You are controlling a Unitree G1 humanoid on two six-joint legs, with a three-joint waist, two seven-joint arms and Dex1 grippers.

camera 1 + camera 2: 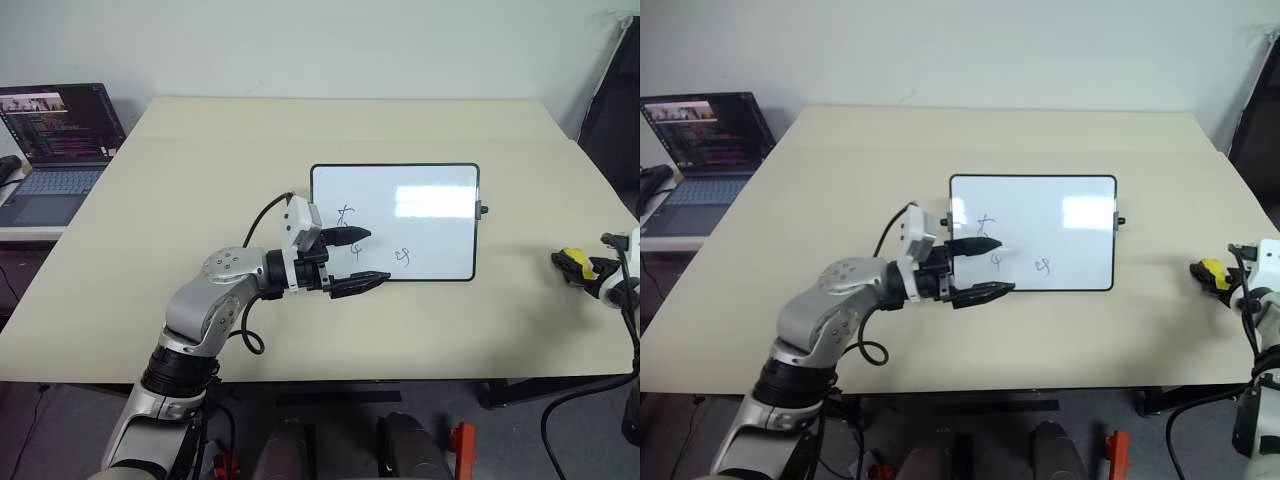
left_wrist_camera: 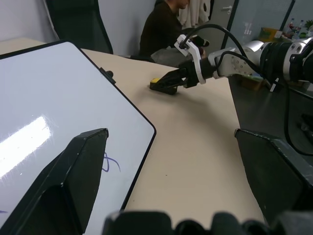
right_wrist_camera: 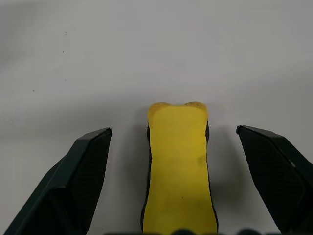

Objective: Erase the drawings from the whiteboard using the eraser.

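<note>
nothing erased yet — drawings [image 1: 348,216] are sitting on the board [image 1: 430,225]. right gripper [image 3: 173,142] is straddling the eraser [image 3: 179,166] wide open, unclosed; left gripper [image 1: 362,259] is gaping empty at the board's edge.

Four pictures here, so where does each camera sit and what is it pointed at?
Left and right eye views: on the head, looking down over the table at the whiteboard; both arms show, left hand by the board's near edge.
Left wrist view: on the left arm, looking across the whiteboard corner to the right hand at the eraser; a seated person behind.
Right wrist view: on the right arm, looking at the eraser between its open fingers.
All share the eraser.
</note>
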